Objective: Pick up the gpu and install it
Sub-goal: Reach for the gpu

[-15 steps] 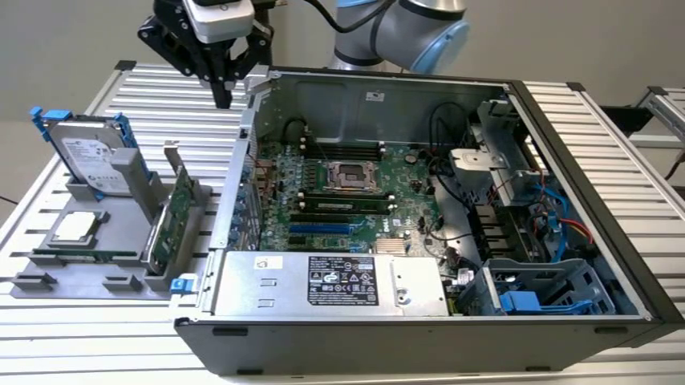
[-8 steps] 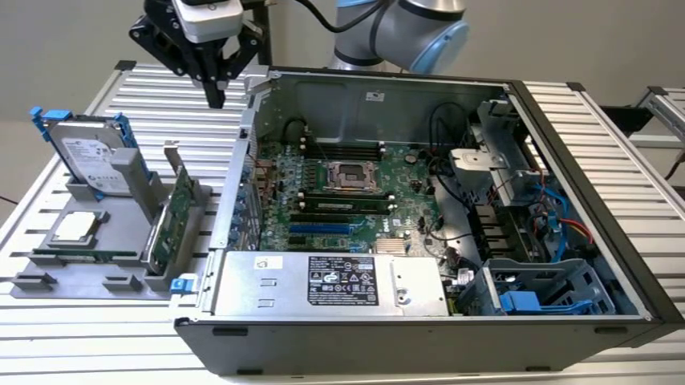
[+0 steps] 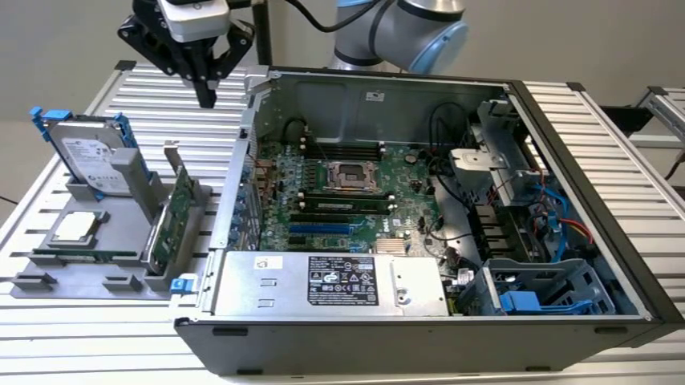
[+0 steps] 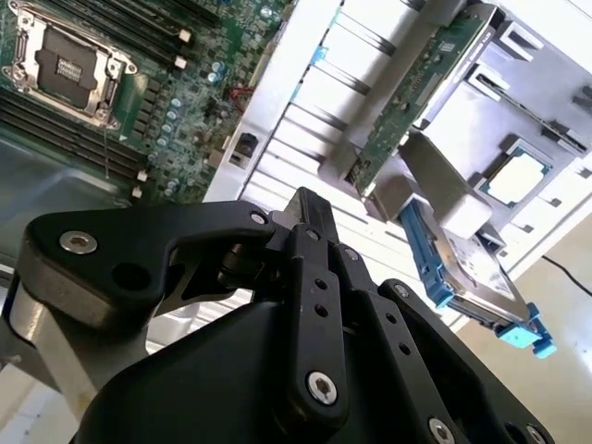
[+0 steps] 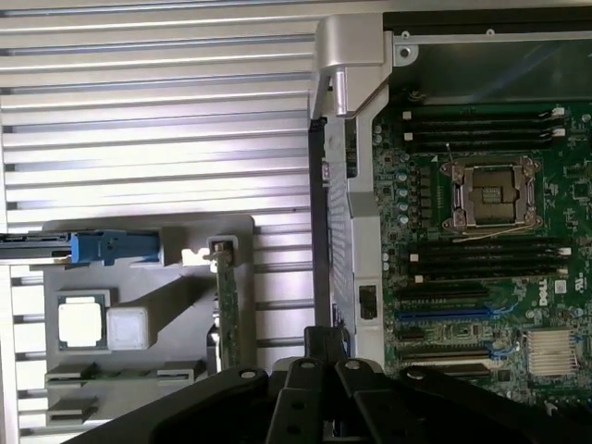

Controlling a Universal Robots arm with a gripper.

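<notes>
The hand (image 3: pixel 205 95) hangs above the table (image 3: pixel 139 88) at the exterior view's left, off the far corner of the open computer case (image 3: pixel 428 345). Its fingers are drawn together with nothing between them (in both wrist views the tips meet as well). The gpu (image 3: pixel 180 210) is not yet taken. It stands on edge in the grey holder (image 3: pixel 64 277), just beside the case's outer wall, with the hard drive (image 3: pixel 91 156) propped upright on its other side. The hand is well apart from the card. The risks, as I judge them, come from how tightly things stand here. Pinched as it is, the hand would strike the card's top edge rather than straddle it. Opened wide, a finger could catch the holder or the case wall. A grip off the card's middle could let it swing and jam in the holder. Over the motherboard (image 3: pixel 407 160), a tilted card could miss its slot or snag the loose cables (image 3: pixel 437 128).
</notes>
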